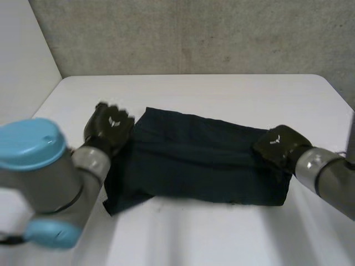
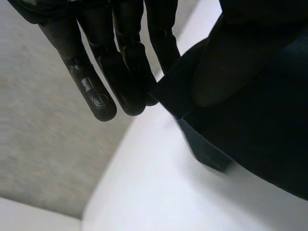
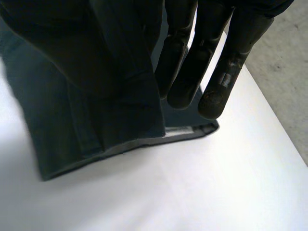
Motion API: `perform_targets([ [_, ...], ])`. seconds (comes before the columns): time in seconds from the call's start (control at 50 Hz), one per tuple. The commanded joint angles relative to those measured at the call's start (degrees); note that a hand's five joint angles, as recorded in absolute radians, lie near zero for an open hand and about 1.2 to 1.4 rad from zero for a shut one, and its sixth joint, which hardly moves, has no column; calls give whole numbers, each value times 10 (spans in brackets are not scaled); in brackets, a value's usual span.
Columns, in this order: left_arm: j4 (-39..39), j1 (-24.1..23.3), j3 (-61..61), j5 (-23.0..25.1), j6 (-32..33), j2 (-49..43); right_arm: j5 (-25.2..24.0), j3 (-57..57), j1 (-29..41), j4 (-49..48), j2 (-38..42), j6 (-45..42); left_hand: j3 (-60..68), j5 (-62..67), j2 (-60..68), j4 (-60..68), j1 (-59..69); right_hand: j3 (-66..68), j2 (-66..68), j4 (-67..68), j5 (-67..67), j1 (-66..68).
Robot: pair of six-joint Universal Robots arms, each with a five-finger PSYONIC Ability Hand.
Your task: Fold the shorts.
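1. At the left end of the shorts [image 1: 199,160], my left hand [image 1: 111,126] sets its straight fingers [image 2: 122,72] against the far corner of the dark cloth. The thumb is on the other face, so I read it as a pinch.
2. At the right end, my right hand [image 1: 280,145] does the same, with straight fingers [image 3: 211,67] behind the edge, the thumb in front and the cloth nipped between.
3. The shorts lie across the middle of the white table [image 1: 222,233], running left to right. I judge them already doubled, since a lower hem shows under the raised right edge.
4. To fold well, I'd lift both ends together and level. I'd carry the near edge over to the far edge and let go only once the edges line up. The near left corner sticks out and will want squaring.
5. There is no writing I can read. Each hand has a small white mark [image 1: 113,121] on its back and a round emblem [image 2: 98,101] on a fingertip. No label shows on the shorts.
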Motion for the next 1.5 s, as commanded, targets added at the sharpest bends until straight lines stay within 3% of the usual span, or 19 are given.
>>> perform_targets([
  [0.02,142,4,189,9,95,-168,87,-154,28,-53,134,-11,117,158,115,111,172,119,128,117,139,245],
  [0.14,163,3,324,18,157,-281,110,-273,32,-94,243,-26,117,158,115,111,172,119,128,117,139,245],
  [0.36,183,6,456,79,112,-419,116,-382,31,-218,385,-38,117,158,115,111,172,119,128,117,139,245],
  [0.38,189,5,461,80,107,-424,116,-383,31,-232,387,-36,117,158,115,111,172,61,71,59,81,188],
  [0.4,195,5,466,79,102,-428,114,-381,32,-247,388,-34,117,158,115,111,172,-81,-71,-83,-61,46],
  [0.42,202,5,469,77,98,-431,110,-376,32,-276,387,-36,56,96,54,50,111,-382,-373,-384,-362,-256],
  [0.44,211,3,472,74,92,-434,110,-373,32,-290,387,-38,-229,-189,-231,-236,-175,-495,-486,-497,-475,-368],
  [0.48,217,1,469,71,89,-433,115,-371,32,-317,386,-37,-552,-512,-554,-558,-497,-581,-572,-583,-561,-455],
  [0.58,225,-12,429,64,77,-419,118,-336,26,-320,337,-12,-583,-542,-585,-589,-528,-581,-572,-583,-561,-455],
  [0.7,226,-14,306,63,10,-283,111,-262,25,-306,197,84,-583,-542,-585,-589,-528,-581,-572,-583,-561,-455],
  [0.8,208,-16,197,58,-84,-159,90,-217,24,-150,108,122,-583,-542,-585,-589,-528,-581,-572,-583,-561,-455],
  [0.88,137,-16,102,52,-170,-63,70,-182,24,-34,92,170,-583,-542,-585,-589,-528,-581,-572,-583,-561,-455],
  [0.96,5,-19,41,44,-266,13,50,-123,24,4,87,206,-580,-540,-583,-587,-526,-581,-572,-583,-561,-455],
  [1.06,-89,-18,8,44,-344,31,21,-37,14,-41,87,209,-579,-539,-581,-585,-524,-581,-572,-583,-561,-455],
  [1.18,-91,5,-17,41,-366,24,23,28,0,-214,117,211,-577,-537,-579,-583,-522,-503,-494,-505,-483,-376],
  [1.44,-74,16,-19,25,-366,-4,43,9,-5,-268,167,208,-579,-539,-581,-585,-524,-321,-312,-323,-302,-195],
  [1.5,-74,15,-19,23,-366,-6,43,6,-5,-267,179,207,-579,-539,-581,-585,-524,-192,-183,-194,-173,-66],
])
